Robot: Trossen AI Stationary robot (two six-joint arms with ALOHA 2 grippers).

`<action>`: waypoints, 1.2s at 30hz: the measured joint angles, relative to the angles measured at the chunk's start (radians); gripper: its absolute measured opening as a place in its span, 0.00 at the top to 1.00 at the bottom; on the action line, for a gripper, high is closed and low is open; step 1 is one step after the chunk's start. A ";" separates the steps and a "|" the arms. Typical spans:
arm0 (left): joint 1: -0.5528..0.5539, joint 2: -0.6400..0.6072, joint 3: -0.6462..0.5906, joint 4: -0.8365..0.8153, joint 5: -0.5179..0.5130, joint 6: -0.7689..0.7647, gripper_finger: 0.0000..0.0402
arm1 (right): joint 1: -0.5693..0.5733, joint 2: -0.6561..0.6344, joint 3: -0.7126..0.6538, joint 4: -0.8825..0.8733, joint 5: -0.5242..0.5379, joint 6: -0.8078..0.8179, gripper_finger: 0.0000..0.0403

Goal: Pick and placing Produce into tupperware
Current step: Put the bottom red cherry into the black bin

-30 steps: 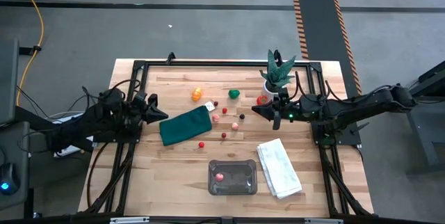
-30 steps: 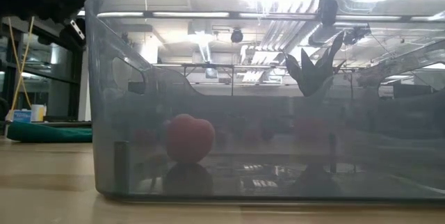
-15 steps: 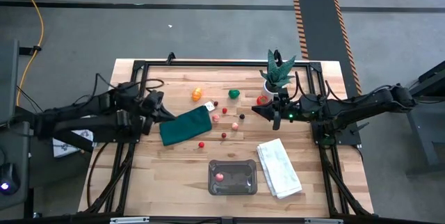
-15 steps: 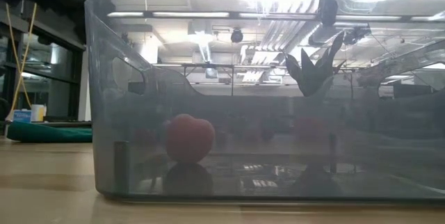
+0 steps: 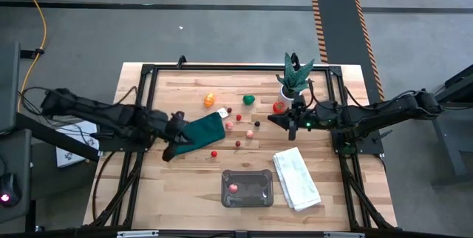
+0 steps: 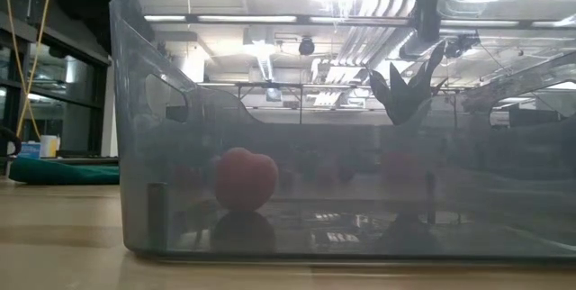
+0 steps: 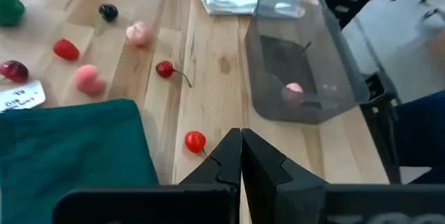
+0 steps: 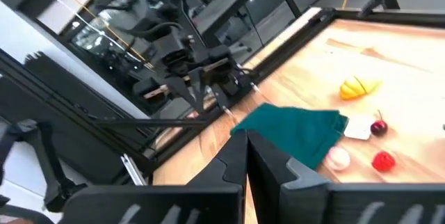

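The red cherry [image 7: 195, 141] is approached by the left gripper [image 7: 241, 156], fingers closed and empty; unopened, it could be knocked away.

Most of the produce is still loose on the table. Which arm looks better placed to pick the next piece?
Probably the left. The left gripper sits shut at the dark green cloth, with the small red piece just ahead of its fingertips. The right gripper, also shut, hovers farther back beside the potted plant.

clear grey tupperware [image 5: 247, 188] holds one pink piece [image 5: 233, 188]; other produce [image 5: 238, 120] lies scattered.
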 joint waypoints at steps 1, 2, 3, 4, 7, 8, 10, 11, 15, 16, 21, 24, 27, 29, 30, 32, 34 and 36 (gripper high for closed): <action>-0.022 0.015 0.000 0.002 -0.025 -0.008 1.00 | 0.000 0.000 0.000 -0.004 0.000 0.002 1.00; -0.042 0.033 0.000 0.005 -0.048 -0.011 1.00 | 0.000 0.000 0.000 -0.005 0.000 0.002 1.00; -0.057 0.051 0.000 0.010 -0.065 -0.012 1.00 | 0.000 0.000 0.000 -0.005 0.000 0.002 1.00; -0.069 0.066 0.000 0.009 -0.076 -0.013 1.00 | 0.000 0.000 0.000 -0.006 0.000 0.002 1.00; -0.082 0.115 0.000 0.010 -0.069 -0.015 1.00 | 0.000 0.000 0.000 -0.014 -0.001 0.002 1.00; -0.079 0.131 0.000 0.009 -0.057 -0.016 1.00 | 0.000 0.000 0.000 -0.017 -0.002 0.002 1.00; -0.078 0.159 0.000 0.016 -0.043 -0.031 1.00 | 0.000 0.000 0.000 -0.021 -0.003 0.002 1.00; -0.078 0.174 0.000 0.018 -0.043 -0.056 1.00 | 0.000 0.000 0.000 -0.023 -0.003 0.000 1.00; -0.078 0.229 0.000 0.040 -0.058 -0.130 1.00 | 0.000 0.000 0.000 -0.023 -0.011 -0.001 1.00; -0.078 0.241 0.000 0.053 -0.058 -0.141 1.00 | 0.000 0.000 0.000 -0.023 -0.018 0.000 1.00; -0.078 0.288 0.000 0.151 -0.061 -0.144 0.96 | 0.000 0.000 0.000 -0.026 -0.039 0.002 1.00; -0.078 0.305 -0.001 0.176 -0.072 -0.153 0.88 | 0.000 0.000 0.000 -0.026 -0.049 0.002 1.00; -0.078 0.318 -0.001 0.178 -0.087 -0.186 0.79 | 0.000 0.000 0.000 -0.026 -0.054 0.002 1.00; -0.078 0.318 -0.001 0.179 -0.089 -0.190 0.74 | 0.000 0.000 0.000 -0.026 -0.058 0.002 1.00; -0.078 0.320 -0.001 0.179 -0.095 -0.190 0.72 | 0.000 0.000 0.000 -0.026 -0.059 0.000 1.00; -0.078 0.328 -0.001 0.175 -0.103 -0.191 0.69 | 0.000 0.000 0.000 -0.027 -0.061 -0.005 1.00; -0.078 0.331 -0.001 0.178 -0.113 -0.187 0.67 | 0.000 0.000 0.000 -0.028 -0.062 -0.008 1.00; -0.078 0.347 -0.001 0.176 -0.125 -0.187 0.65 | 0.000 0.000 0.000 -0.032 -0.068 -0.016 1.00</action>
